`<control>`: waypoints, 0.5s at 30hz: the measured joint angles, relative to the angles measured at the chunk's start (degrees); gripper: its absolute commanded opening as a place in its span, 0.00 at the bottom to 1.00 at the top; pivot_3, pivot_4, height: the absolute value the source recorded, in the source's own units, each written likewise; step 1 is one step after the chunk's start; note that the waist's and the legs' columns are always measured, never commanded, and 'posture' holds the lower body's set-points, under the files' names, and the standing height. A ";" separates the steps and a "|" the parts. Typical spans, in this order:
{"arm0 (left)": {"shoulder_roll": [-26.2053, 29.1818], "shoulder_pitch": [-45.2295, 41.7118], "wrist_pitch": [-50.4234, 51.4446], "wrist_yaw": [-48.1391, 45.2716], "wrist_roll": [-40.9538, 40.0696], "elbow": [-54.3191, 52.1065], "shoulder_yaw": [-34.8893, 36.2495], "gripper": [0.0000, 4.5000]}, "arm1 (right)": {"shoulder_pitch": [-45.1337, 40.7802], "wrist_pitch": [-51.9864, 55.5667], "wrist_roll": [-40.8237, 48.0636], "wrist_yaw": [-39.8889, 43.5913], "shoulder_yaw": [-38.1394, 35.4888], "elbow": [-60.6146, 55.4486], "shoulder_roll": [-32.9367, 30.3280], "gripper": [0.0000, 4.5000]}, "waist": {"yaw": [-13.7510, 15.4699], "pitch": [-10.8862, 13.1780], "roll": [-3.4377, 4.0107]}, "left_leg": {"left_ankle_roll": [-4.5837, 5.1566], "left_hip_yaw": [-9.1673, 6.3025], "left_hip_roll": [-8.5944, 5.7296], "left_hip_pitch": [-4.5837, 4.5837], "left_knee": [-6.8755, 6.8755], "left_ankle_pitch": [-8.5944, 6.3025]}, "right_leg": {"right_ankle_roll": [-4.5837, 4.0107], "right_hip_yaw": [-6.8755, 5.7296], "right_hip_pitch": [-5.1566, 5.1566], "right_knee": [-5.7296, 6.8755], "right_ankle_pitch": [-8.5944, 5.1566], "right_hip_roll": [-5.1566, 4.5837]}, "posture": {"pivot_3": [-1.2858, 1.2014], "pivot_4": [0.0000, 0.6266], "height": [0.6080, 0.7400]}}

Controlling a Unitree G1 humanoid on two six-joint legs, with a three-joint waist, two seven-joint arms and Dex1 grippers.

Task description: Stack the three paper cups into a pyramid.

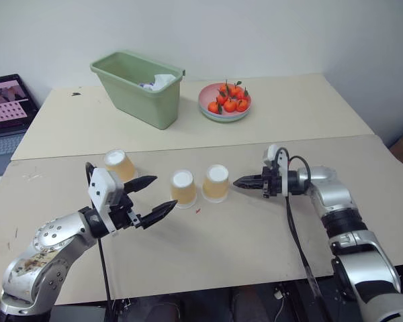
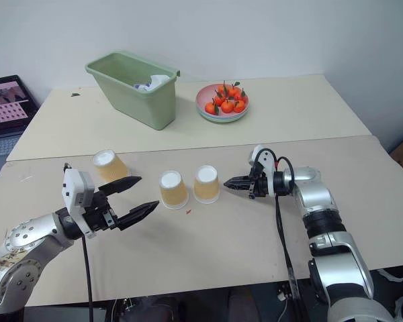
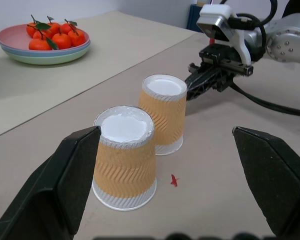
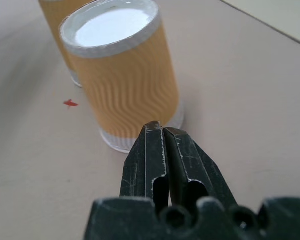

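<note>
Three paper cups sit on the table near the middle of the frame, all upside down with white bases up; the middle cup and the right cup stand upright, long axes vertical, just beside each other; the left cup, at centre left, also stands upright. The left gripper, at lower left, has its fingers spread wide and empty, pointing right toward the middle cup; the right gripper, fingers pressed together on nothing, points left, tips just beside the right cup's side.
</note>
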 measured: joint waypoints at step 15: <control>-0.57 1.51 -0.03 0.48 0.79 -0.04 0.21 1.00 | -2.62 -3.29 -0.84 2.68 1.14 4.95 4.91 0.07 | -0.07 0.00 0.00 | -0.11 -0.01 0.00 -0.01 0.00 0.06 | 0.00 0.00 -0.01 0.02 0.00 0.00 | 0.52 0.24 0.90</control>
